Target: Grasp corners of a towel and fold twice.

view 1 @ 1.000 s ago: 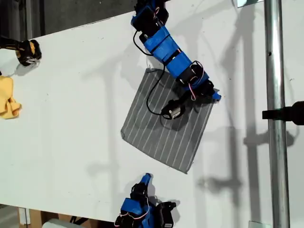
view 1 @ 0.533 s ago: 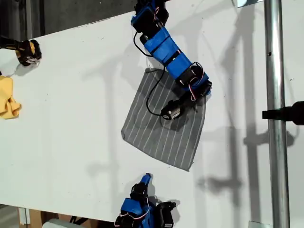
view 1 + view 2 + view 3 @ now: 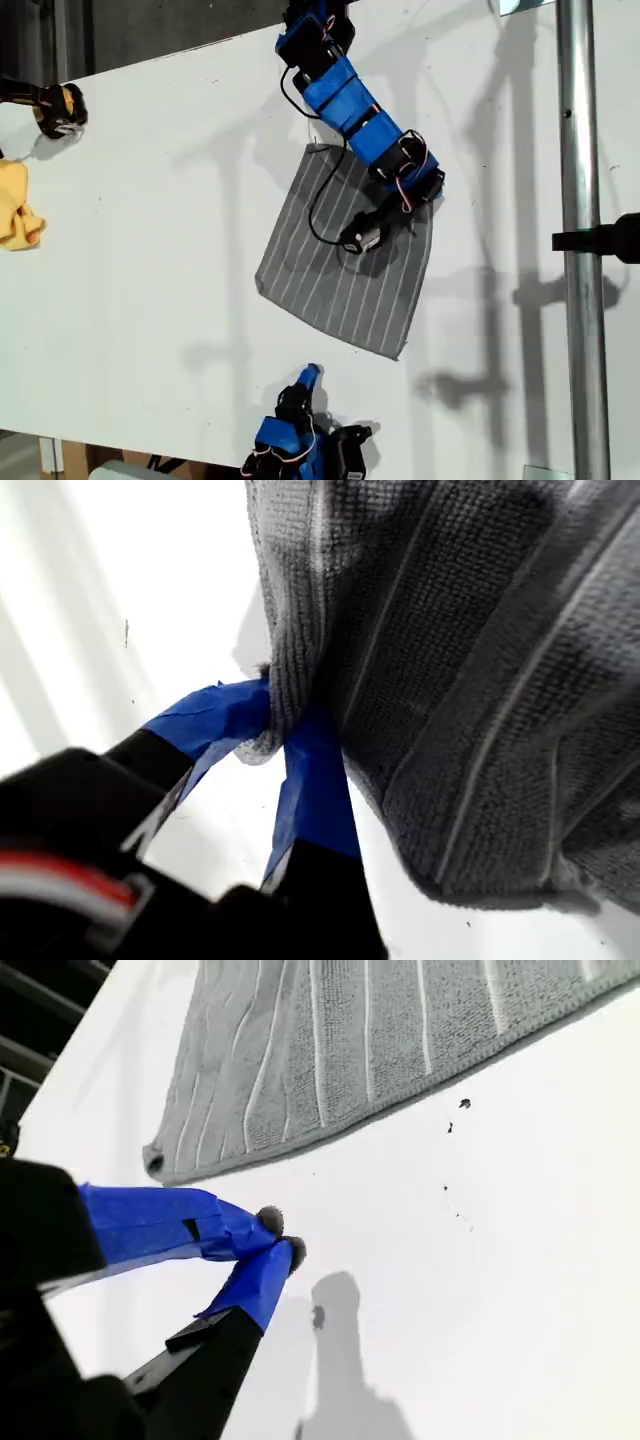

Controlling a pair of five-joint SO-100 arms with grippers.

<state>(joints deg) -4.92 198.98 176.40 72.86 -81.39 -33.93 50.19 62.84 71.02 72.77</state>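
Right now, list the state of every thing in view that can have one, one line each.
Towel: flat on the white table, unfolded, one corner lifted.
My first gripper: shut on that corner.
My second gripper: shut, holding nothing, off the towel.
Yellow cloth: crumpled at the exterior view's left edge.

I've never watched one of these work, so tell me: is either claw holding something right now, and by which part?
My first gripper pinches the towel at its hemmed edge. My second gripper holds nothing.
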